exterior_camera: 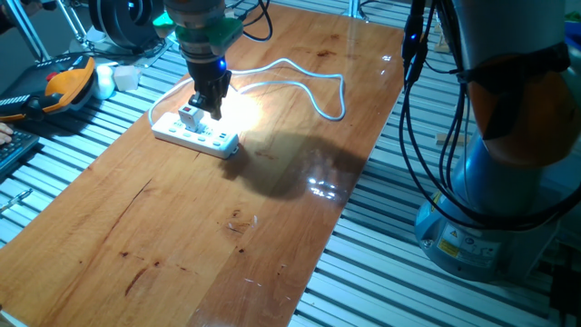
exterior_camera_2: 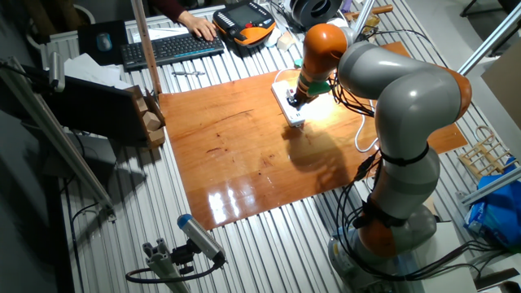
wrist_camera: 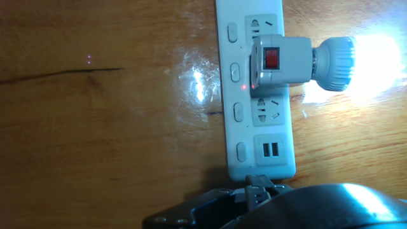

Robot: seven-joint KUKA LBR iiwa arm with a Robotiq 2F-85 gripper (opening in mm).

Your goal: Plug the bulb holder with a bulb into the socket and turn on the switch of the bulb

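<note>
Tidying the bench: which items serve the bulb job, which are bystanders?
Job: bulb holder, its lit bulb, red switch, power strip, pincer.
Bystanders: keyboard, orange pendant, cable reel.

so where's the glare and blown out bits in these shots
Hand view: the lit bulb is blown out white, with glare on the table beside the socket. One fixed view: bright glow by the bulb holder, reflections at. Other fixed view: glossy streaks near the table's front edge.
</note>
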